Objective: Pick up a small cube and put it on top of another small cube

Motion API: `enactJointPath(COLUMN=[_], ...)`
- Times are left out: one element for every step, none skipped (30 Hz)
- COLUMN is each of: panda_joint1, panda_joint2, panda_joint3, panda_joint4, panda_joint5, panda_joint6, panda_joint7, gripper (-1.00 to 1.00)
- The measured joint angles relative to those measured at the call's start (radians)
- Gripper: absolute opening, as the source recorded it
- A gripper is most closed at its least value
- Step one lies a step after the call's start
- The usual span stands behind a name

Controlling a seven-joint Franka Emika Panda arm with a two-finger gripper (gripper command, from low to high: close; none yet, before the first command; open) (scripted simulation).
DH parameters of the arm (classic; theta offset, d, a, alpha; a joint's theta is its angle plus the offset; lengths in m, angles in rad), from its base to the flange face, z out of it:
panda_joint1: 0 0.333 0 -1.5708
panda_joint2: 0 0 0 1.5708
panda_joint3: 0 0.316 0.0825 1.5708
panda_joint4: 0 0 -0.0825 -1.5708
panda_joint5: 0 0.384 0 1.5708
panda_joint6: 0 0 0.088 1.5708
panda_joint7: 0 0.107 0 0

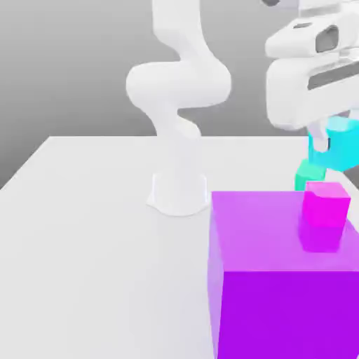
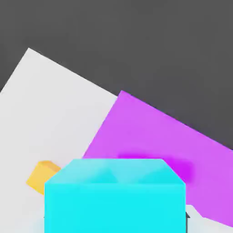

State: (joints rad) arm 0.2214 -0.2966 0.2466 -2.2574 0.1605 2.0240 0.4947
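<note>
The small cyan cube (image 1: 341, 148) hangs level in the air, clamped in the gripper (image 1: 324, 144), above and behind the small magenta cube (image 1: 326, 205) atop the large purple block (image 1: 280, 280); being cubic, it has no long axis. The exterior view's right edge crops it, and a teal cube (image 1: 306, 175) sits partly hidden below. An orange block (image 2: 42, 175) peeks out beside it in the hand view.

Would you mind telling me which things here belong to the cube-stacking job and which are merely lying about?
Job:
cyan cube, held in the gripper
small magenta cube, probably the stacking target

Lying about:
large purple block
teal cube
orange block

The gripper (image 1: 327, 144) holds the small cyan cube (image 1: 338, 151) above the table (image 1: 77, 231).
</note>
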Motion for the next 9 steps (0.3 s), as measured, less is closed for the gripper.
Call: enactJointPath(panda_joint1=[-0.002, -0.003, -0.004, -0.005, -0.008, -0.008, -0.008, -0.008, -0.008], panda_joint2=[0.0, 0.009, 0.021, 0.035, 0.05, 0.059, 0.059, 0.059, 0.059], panda_joint3=[0.014, 0.022, 0.028, 0.034, 0.04, 0.043, 0.043, 0.043, 0.043], panda_joint4=[-0.012, -0.032, -0.056, -0.081, -0.108, -0.125, -0.125, -0.125, -0.125], panda_joint5=[-0.034, -0.052, -0.061, -0.067, -0.07, -0.072, -0.072, -0.072, -0.072], panda_joint6=[-0.016, -0.001, 0.028, 0.064, 0.104, 0.129, 0.129, 0.129, 0.129], panda_joint7=[0.007, 0.011, 0.014, 0.017, 0.019, 0.02, 0.02, 0.02, 0.02], gripper=[-1.0, -1.0, -1.0, -1.0, -1.0, 1.0, 1.0, 1.0, 1.0])
